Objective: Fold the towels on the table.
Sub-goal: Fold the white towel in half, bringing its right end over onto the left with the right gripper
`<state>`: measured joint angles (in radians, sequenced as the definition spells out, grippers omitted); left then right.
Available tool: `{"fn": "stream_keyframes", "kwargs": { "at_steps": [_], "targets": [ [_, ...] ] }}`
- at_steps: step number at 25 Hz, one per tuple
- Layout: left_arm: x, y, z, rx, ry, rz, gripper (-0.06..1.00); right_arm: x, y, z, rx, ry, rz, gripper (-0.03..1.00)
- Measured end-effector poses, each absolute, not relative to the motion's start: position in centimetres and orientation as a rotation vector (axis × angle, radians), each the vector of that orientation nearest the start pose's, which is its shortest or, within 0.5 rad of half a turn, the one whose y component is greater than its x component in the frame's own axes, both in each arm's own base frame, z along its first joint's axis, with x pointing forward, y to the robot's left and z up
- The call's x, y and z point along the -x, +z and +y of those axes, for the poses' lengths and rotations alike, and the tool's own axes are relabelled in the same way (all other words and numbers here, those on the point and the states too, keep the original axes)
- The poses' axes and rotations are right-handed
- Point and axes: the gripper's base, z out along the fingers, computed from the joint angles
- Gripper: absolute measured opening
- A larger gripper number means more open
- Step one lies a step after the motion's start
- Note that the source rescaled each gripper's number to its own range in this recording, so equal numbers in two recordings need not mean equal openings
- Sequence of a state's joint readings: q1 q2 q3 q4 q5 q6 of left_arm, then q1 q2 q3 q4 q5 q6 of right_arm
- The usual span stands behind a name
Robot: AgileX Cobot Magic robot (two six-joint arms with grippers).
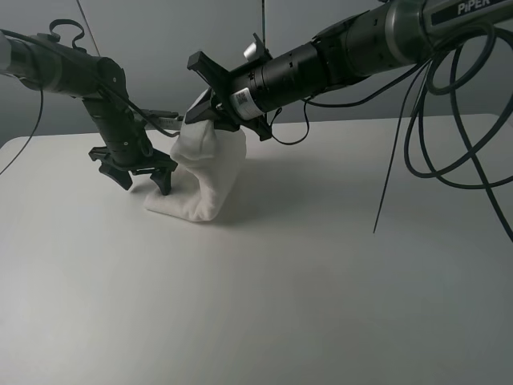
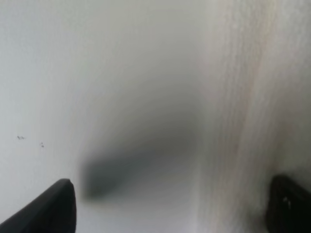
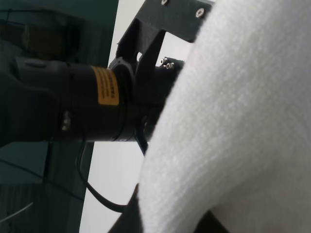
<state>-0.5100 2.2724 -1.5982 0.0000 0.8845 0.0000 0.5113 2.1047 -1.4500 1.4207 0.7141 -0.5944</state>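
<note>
The right pincer [image 1: 195, 114] is clamped on the top of the white towel [image 1: 207, 172], holding it up with its lower end resting on the table [image 1: 321, 281]. The left pincer [image 1: 145, 183] hangs just beside it, jaws wide apart.

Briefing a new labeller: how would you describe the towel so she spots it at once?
On the wide white table, look toward the far left, beside the open left gripper. The towel is the only soft thing there: white terry cloth pinched up into a drooping peak by the right gripper, its lower end resting on the table.
</note>
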Motion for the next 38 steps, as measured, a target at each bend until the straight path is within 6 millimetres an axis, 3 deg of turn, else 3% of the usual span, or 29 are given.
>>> {"fn": "stream_keyframes", "kwargs": {
  "at_steps": [7,19,23,29,38],
  "targets": [
    [-38.7,10.4,-21.6,-0.779,-0.023,2.936,1.0,-36.7,18.6,27.3,0.091,1.417,2.502,0.02],
    [-39.2,10.9,-20.2,-0.911,0.181,2.914,1.0,-36.7,18.7,27.4,0.069,1.434,2.495,0.02],
    [-39.2,10.8,-20.4,-0.93,0.105,2.915,1.0,-36.7,18.6,27.4,0.069,1.447,2.497,0.02],
    [-39.2,10.9,-21.9,-0.898,-0.144,2.875,1.0,-36.6,18.7,27.5,0.078,1.461,2.5,0.02],
    [-39.3,11.1,-22.2,-0.921,-0.223,2.843,1.0,-36.5,18.7,27.5,0.083,1.478,2.502,0.02]
  ]
}}
